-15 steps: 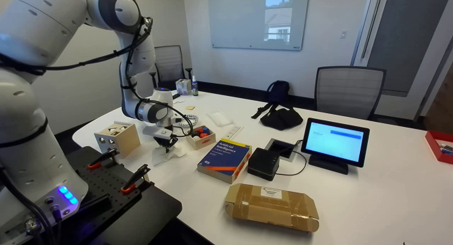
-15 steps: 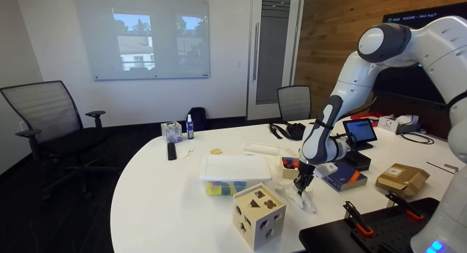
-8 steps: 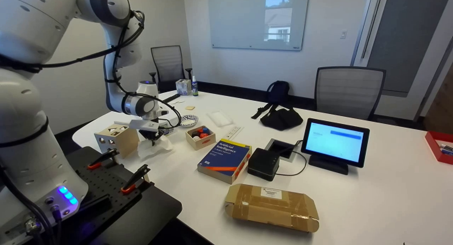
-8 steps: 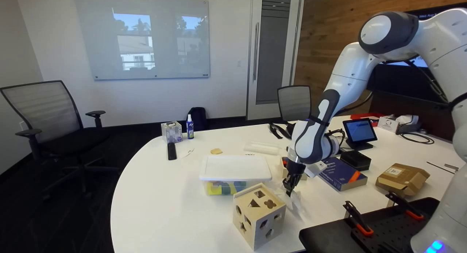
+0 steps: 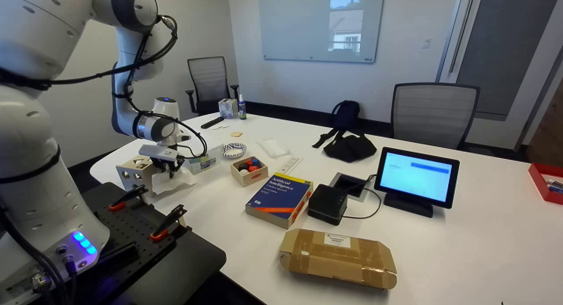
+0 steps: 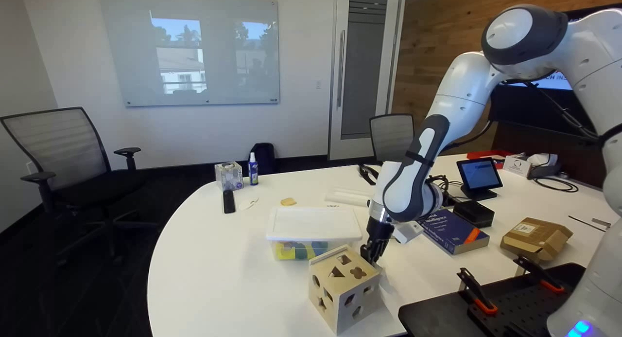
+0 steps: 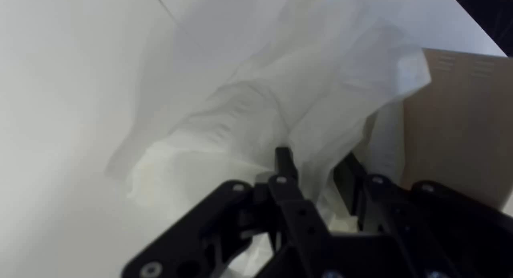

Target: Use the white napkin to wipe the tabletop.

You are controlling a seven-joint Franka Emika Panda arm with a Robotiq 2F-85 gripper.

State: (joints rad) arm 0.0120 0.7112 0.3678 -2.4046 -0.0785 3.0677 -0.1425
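Note:
The white napkin [image 5: 169, 182] lies crumpled on the white tabletop [image 5: 444, 252], against the near side of the wooden shape cube [image 5: 132, 175]. In an exterior view the napkin [image 6: 385, 281] is partly hidden behind the cube [image 6: 340, 298]. My gripper [image 5: 170, 173] is low over the napkin, right beside the cube; it also shows in an exterior view [image 6: 370, 260]. In the wrist view the fingertips [image 7: 316, 163] stand apart, with folds of the napkin [image 7: 256, 117] between them. The right finger's inner face shows, and the cloth does not look squeezed. The picture is blurred.
A lidded clear bin [image 6: 316, 225] stands behind the cube. A small wooden box of coloured pieces [image 5: 250, 175], a blue book [image 5: 281, 197] and a cardboard box [image 5: 338, 259] are farther along the table. The black platform [image 5: 189, 248] with clamps borders the near edge.
My gripper has slid across the table toward the wooden cube, dragging the napkin with it. The fingers now look spread. The cube has shifted very slightly.

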